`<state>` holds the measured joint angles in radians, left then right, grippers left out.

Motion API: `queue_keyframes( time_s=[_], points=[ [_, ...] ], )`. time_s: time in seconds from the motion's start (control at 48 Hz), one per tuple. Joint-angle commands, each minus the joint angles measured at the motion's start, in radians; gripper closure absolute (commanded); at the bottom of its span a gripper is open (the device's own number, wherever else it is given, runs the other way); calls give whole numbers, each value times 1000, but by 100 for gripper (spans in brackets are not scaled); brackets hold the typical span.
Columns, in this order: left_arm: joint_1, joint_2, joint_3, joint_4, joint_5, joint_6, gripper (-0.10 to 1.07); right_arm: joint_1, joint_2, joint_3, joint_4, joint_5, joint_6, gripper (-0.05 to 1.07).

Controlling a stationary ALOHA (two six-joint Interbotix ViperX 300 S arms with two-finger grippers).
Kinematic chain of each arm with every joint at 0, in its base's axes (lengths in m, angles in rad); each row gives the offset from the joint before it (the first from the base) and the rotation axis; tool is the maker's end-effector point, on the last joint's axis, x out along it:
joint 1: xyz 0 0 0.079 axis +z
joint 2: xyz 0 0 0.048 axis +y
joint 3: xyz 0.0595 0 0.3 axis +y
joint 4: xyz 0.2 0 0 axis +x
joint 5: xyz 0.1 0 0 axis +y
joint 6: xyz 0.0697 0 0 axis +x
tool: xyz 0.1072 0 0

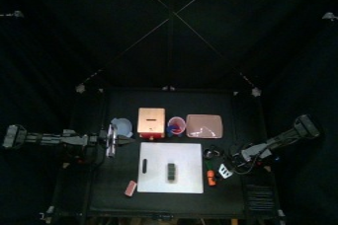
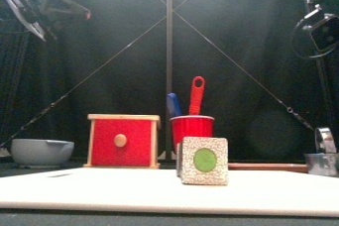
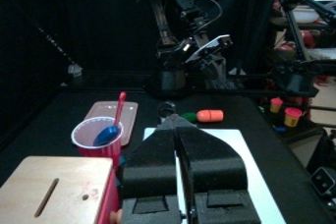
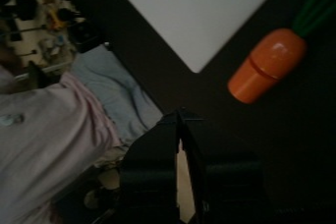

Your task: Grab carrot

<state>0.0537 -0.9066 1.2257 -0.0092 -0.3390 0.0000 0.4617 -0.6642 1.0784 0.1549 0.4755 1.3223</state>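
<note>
The carrot (image 1: pixel 211 177) is a small orange-red stick lying on the black table just off the right edge of the white board (image 1: pixel 172 160). In the right wrist view the carrot (image 4: pixel 266 66) shows its green top, with a corner of the board (image 4: pixel 197 12) beside it. It also shows in the left wrist view (image 3: pixel 207 116). My right gripper (image 4: pixel 182 140) is shut and empty, a short way from the carrot, at the table's right side (image 1: pixel 232 167). My left gripper (image 3: pixel 184 144) is slightly open and empty over the board's left side (image 1: pixel 114 148). The front view does not show the carrot.
A dark object (image 1: pixel 173 173) lies on the board. A pink block (image 1: pixel 130 186) lies at the front left. At the back stand a red box (image 2: pixel 122 141), a red cup (image 2: pixel 192 126) with utensils, a grey bowl (image 2: pixel 40 152) and a pink plate (image 1: pixel 205 125). The dark object's speckled end with a green circle faces front.
</note>
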Motion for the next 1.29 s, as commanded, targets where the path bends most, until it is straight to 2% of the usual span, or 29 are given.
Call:
queue_keyframes(
  time_s=[0.0,0.188,0.375,0.5,0.688,0.833,1.271],
  points=[
    [15,3,-6,-3,-8,0,74,40,34,-32,-80,29,115,79],
    [38,3,6,-5,-3,3,74,124,115,-67,-244,89,402,65],
    [54,3,11,-6,0,3,74,189,199,-114,-423,172,655,39],
    [58,3,18,-5,0,0,74,225,272,-138,-488,206,782,20],
    [61,3,26,-5,0,3,74,264,370,-176,-499,207,847,0],
    [69,3,26,-5,0,5,74,255,428,-198,-482,216,847,-1],
    [74,3,28,-5,3,6,73,207,520,-209,-466,210,848,-1]
  ],
)
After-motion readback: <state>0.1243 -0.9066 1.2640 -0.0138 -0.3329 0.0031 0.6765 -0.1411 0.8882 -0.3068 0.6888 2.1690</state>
